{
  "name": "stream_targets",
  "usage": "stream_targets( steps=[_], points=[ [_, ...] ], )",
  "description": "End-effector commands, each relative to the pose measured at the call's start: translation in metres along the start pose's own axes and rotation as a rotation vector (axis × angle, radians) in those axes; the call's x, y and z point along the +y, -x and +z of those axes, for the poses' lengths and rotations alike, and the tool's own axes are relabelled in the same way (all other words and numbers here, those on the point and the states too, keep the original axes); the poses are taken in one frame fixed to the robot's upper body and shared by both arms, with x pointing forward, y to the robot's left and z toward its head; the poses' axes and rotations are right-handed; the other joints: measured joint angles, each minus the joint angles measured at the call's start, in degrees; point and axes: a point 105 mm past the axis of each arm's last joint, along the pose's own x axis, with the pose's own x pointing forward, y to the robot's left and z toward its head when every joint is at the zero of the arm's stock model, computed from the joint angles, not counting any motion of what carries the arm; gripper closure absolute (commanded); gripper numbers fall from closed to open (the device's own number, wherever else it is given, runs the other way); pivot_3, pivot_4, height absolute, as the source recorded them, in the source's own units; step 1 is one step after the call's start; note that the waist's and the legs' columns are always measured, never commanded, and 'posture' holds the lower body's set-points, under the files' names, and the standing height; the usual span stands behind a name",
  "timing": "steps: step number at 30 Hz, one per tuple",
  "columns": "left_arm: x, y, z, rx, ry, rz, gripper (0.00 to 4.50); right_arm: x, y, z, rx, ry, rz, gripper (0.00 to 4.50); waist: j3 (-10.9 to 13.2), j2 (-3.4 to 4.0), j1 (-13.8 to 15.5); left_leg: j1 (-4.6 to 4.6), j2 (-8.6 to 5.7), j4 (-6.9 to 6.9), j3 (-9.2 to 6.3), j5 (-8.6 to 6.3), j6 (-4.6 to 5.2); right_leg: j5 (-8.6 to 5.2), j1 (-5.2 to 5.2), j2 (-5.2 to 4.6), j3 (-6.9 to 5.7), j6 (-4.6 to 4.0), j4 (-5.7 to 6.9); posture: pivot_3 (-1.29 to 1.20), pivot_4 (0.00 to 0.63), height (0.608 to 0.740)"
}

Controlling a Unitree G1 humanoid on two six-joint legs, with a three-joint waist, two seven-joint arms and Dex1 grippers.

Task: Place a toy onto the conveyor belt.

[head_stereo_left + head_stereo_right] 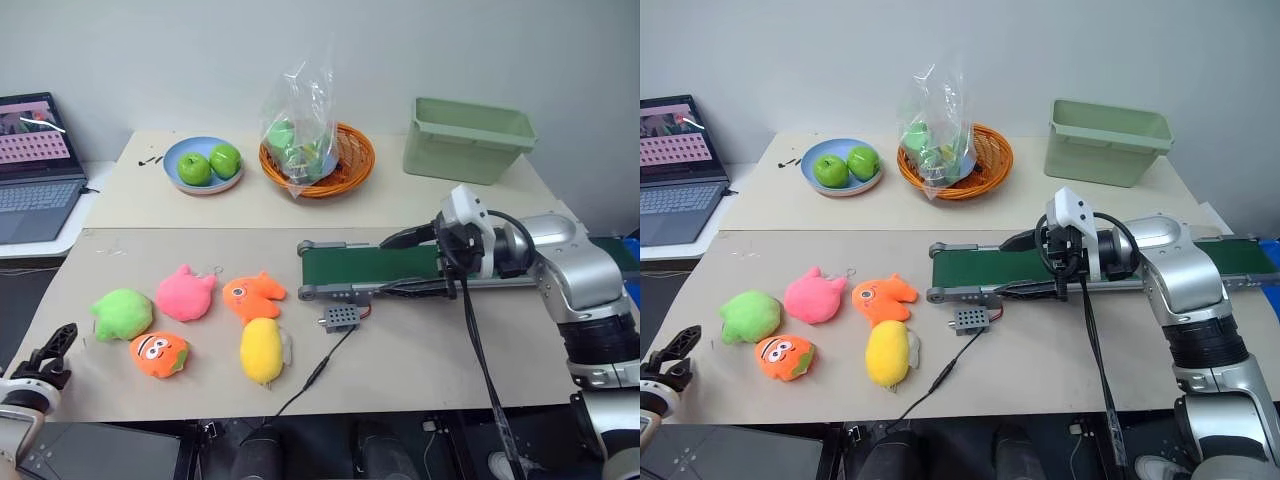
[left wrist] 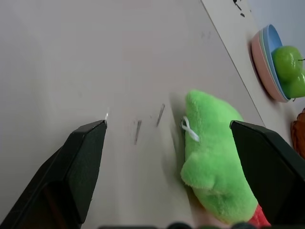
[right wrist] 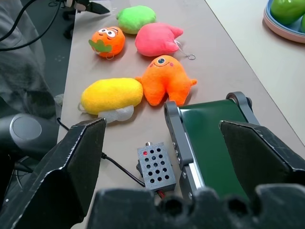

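Observation:
The toy [image 1: 122, 312], a lime-green plush, lies at the left end of the table among other plush toys. My left gripper [image 1: 60, 342] hovers at the table's front left corner, a little short of the toy and apart from it. In the left wrist view its fingers [image 2: 86, 157] stand wide open, with the toy [image 2: 214, 157] just ahead by the far finger. The conveyor belt [image 1: 370, 265] runs across the table's right half. My right gripper [image 1: 398, 262] hangs open over the belt's left part, pointing left, with nothing between its fingers [image 3: 81, 157].
Beside the toy lie a pink plush [image 1: 185, 295], an orange plush [image 1: 253, 295], a round orange plush [image 1: 160, 353] and a yellow plush [image 1: 262, 348]. The control box [image 1: 340, 318] sits before the belt. Behind are an apple plate [image 1: 178, 153], a basket [image 1: 355, 160], a pale green bin [image 1: 467, 138] and a laptop [image 1: 35, 165].

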Motion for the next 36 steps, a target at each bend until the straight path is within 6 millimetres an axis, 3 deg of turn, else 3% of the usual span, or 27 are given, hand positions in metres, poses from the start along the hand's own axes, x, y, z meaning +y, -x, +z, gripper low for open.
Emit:
stream_targets(
  steps=[1,8,17,20,22,24,29,31,33,36],
  points=[
    [-0.018,-0.009,-0.005,0.022,0.072,-0.091,0.09,-0.001,0.013,0.013,-0.001,0.064,-0.046,0.0,0.0,0.0,0.0,0.01,-0.02,0.0,0.0,0.0,0.0,0.0,0.0,-0.02,0.01,0.0,0.01,0.0,0.15,0.74],
    [-0.036,-0.024,-0.017,0.072,0.165,-0.156,0.09,-0.001,0.019,0.013,0.013,0.071,-0.078,0.0,0.0,0.0,-0.3,0.02,-0.02,0.0,0.01,0.0,-0.01,-0.01,0.0,0.0,0.03,-0.01,0.03,0.0,0.15,0.74],
    [-0.036,-0.034,-0.032,0.136,0.217,-0.14,0.09,-0.003,0.024,0.014,0.024,0.084,-0.11,0.0,0.0,0.0,-0.2,0.04,-0.04,-0.01,0.02,0.0,-0.01,-0.01,0.0,-0.01,0.05,-0.01,0.06,0.0,0.15,0.74],
    [-0.037,-0.034,-0.034,0.142,0.227,-0.147,0.71,-0.004,0.024,0.014,0.027,0.087,-0.117,0.0,0.0,0.0,-0.1,0.06,-0.04,-0.01,0.01,0.0,-0.01,-0.01,0.0,0.0,0.05,-0.01,0.08,0.0,0.15,0.74],
    [-0.037,-0.035,-0.033,0.129,0.225,-0.148,1.48,-0.004,0.025,0.013,0.028,0.087,-0.118,0.0,0.0,0.0,-0.2,0.05,-0.04,0.0,0.01,0.0,-0.01,-0.01,0.0,0.0,0.05,-0.01,0.07,0.0,0.15,0.74],
    [-0.04,-0.036,-0.011,-0.001,0.249,-0.173,2.16,-0.004,0.024,0.012,0.032,0.087,-0.118,0.0,0.0,0.0,-0.2,0.04,-0.04,-0.01,0.01,0.0,-0.01,-0.01,0.0,-0.01,0.05,-0.01,0.05,0.0,0.15,0.74],
    [-0.08,-0.025,0.033,-0.185,0.227,-0.372,3.9,-0.005,0.023,0.012,0.034,0.093,-0.119,0.0,0.0,-0.01,-0.1,0.02,-0.03,0.0,0.0,0.01,-0.03,-0.01,0.0,-0.01,0.04,-0.02,0.07,0.0,0.15,0.74],
    [-0.09,-0.023,0.04,-0.215,0.204,-0.406,3.9,-0.005,0.022,0.014,0.029,0.094,-0.118,0.0,0.0,-0.01,-0.1,0.01,-0.04,0.0,0.01,0.01,-0.03,-0.01,0.0,-0.02,0.04,-0.02,0.05,0.0,0.15,0.74],
    [-0.116,-0.016,0.054,-0.267,0.153,-0.495,3.9,-0.006,0.022,0.015,0.027,0.095,-0.119,0.0,0.0,-0.01,-0.1,0.01,-0.04,-0.01,0.01,0.01,-0.03,-0.01,0.0,-0.02,0.05,-0.01,0.03,0.0,0.15,0.74],
    [-0.19,-0.007,0.061,-0.32,-0.095,-0.675,3.9,-0.006,0.022,0.014,0.025,0.095,-0.122,0.0,0.1,-0.16,0.1,-0.03,-0.04,0.0,0.0,0.01,-0.04,-0.01,-0.01,0.0,0.03,-0.02,0.02,0.0,0.15,0.74]
  ],
)
